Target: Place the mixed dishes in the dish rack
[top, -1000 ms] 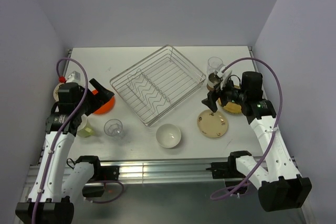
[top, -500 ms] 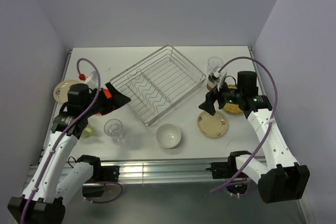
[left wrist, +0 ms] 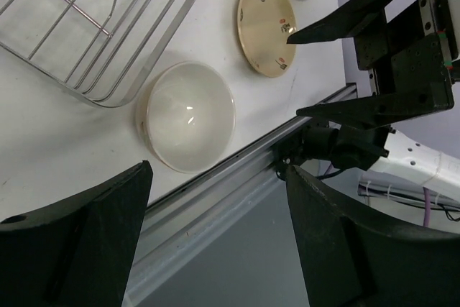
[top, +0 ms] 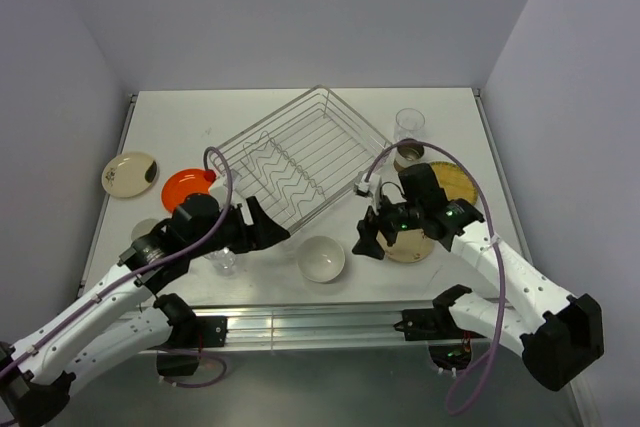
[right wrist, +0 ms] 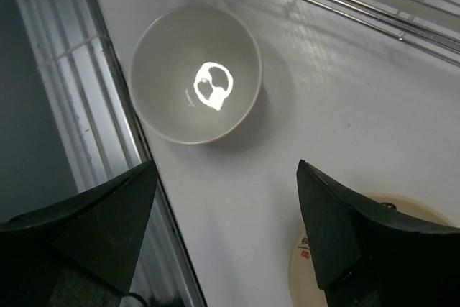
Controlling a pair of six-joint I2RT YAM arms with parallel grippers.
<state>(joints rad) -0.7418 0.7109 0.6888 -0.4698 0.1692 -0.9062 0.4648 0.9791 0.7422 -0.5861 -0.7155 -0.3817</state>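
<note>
The dish rack [top: 300, 157] is a silver wire basket at the table's middle, with nothing in it. The white bowl [top: 321, 258] stands upright in front of it, near the front edge. My left gripper [top: 266, 228] is open and empty just left of the bowl. My right gripper [top: 366, 233] is open and empty just right of it. The bowl shows in the left wrist view [left wrist: 188, 115] and in the right wrist view [right wrist: 194, 80], beyond each gripper's fingers. A cream speckled plate [top: 410, 245] lies partly under my right arm. The pale-green mug is hidden.
An orange plate [top: 188, 185] and a second cream plate [top: 130, 173] lie at the left. A clear glass [top: 222, 261] stands partly under my left arm. The yellow woven plate [top: 457, 181], a clear glass [top: 408, 125] and the brown-and-white cup [top: 409, 157] are at the right.
My left arm swung from the table's left side to the right, up to the bowl, and uncovered the orange plate. My right arm moved left and nearer, toward the bowl.
</note>
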